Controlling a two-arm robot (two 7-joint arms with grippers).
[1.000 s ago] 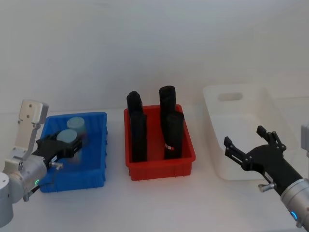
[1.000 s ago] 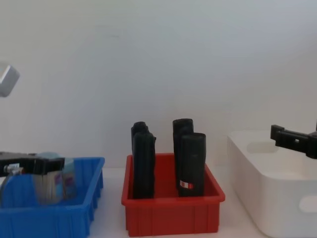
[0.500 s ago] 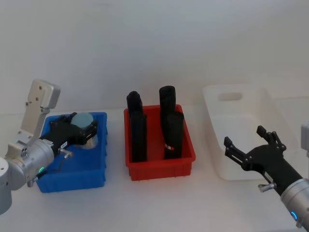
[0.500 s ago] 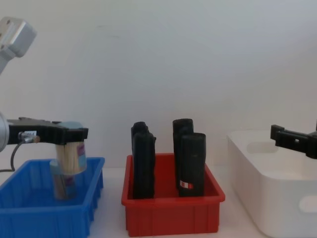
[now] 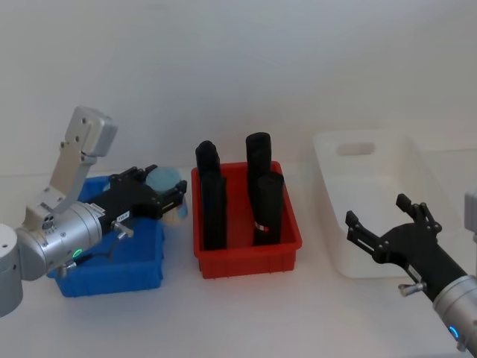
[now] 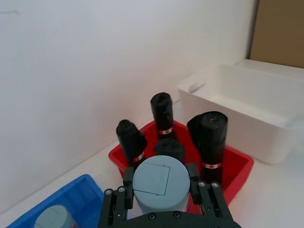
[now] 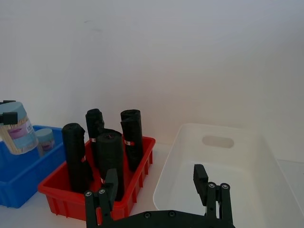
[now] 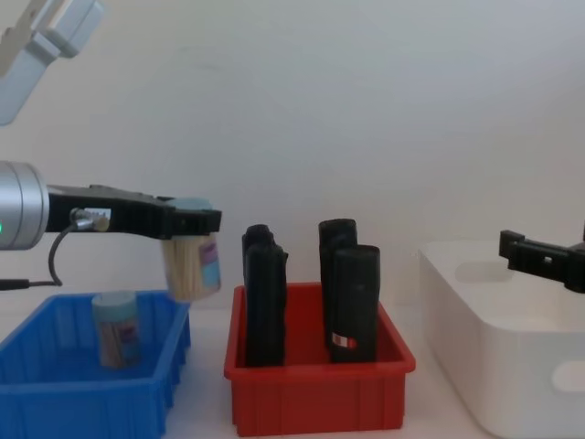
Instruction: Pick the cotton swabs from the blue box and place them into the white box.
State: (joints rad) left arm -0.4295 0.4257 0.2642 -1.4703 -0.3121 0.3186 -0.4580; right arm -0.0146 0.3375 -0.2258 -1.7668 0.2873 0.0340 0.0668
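Left pincer (image 8: 194,222) clenched on one jar of cotton swabs (image 8: 192,268), held in the air above the right rim of the blue box (image 8: 91,402)

The jar is a clear cylinder packed with tan sticks, with a pale blue-grey lid and a purple label, slightly tilted; the pincer clamps it near the lid. A second jar (image 8: 116,329) stands upright inside the shallow, glossy blue plastic box. Beside it, a red bin (image 5: 246,262) of similar shape holds four tall black rolls (image 5: 215,212) upright. The white box (image 5: 332,194), a smooth tub with rounded corners and an oval handle cutout, stands at the right, well apart from the held jar. Right pincer (image 5: 376,211) hangs spread wide at its near side, gripping nothing. Worktop (image 5: 261,313) and wall (image 5: 238,67) are plain matt white
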